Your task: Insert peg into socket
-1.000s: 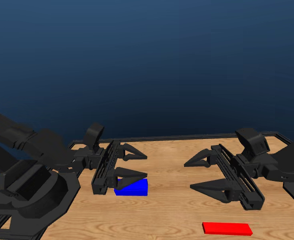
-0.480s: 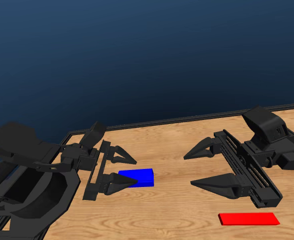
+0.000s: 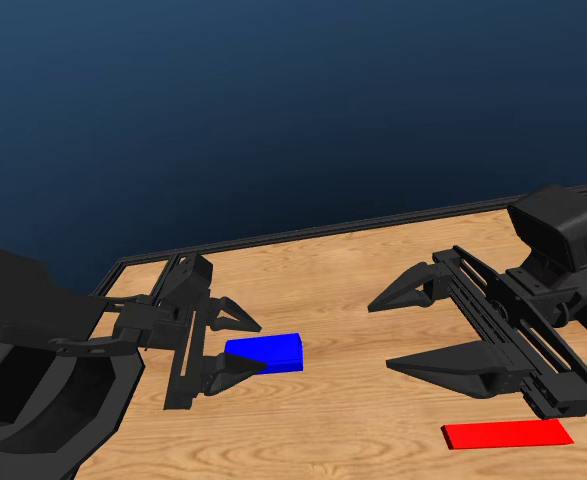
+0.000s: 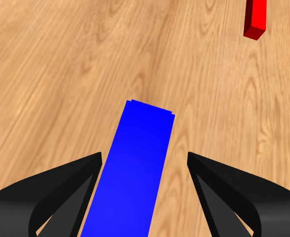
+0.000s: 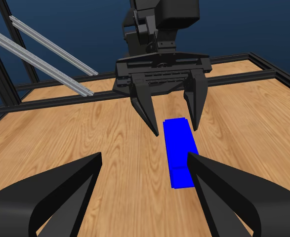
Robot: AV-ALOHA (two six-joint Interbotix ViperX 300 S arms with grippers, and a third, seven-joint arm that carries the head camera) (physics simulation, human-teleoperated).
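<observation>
The blue socket (image 3: pixel 265 352) lies flat on the wooden table, left of the middle. My left gripper (image 3: pixel 260 346) is open and low, one jaw on each side of the socket's near end (image 4: pixel 135 168), with a gap on both sides. The right wrist view shows that gripper (image 5: pixel 175 129) straddling the socket (image 5: pixel 179 148). The red peg (image 3: pixel 508 433) lies flat near the front right, and it also shows in the left wrist view (image 4: pixel 256 19). Above and left of the peg, my right gripper (image 3: pixel 379 336) hangs open and holds nothing.
A black frame rail (image 3: pixel 323 232) runs along the table's far edge. My left arm's bulky links (image 3: pixel 33 380) fill the head view's lower left. In the right wrist view, silver rails (image 5: pixel 51 49) stand beyond the table behind the left arm.
The head camera has shifted, so the whole picture has moved. My left gripper has come down around the socket's end, with the block now between its jaws. The right gripper stays open.
</observation>
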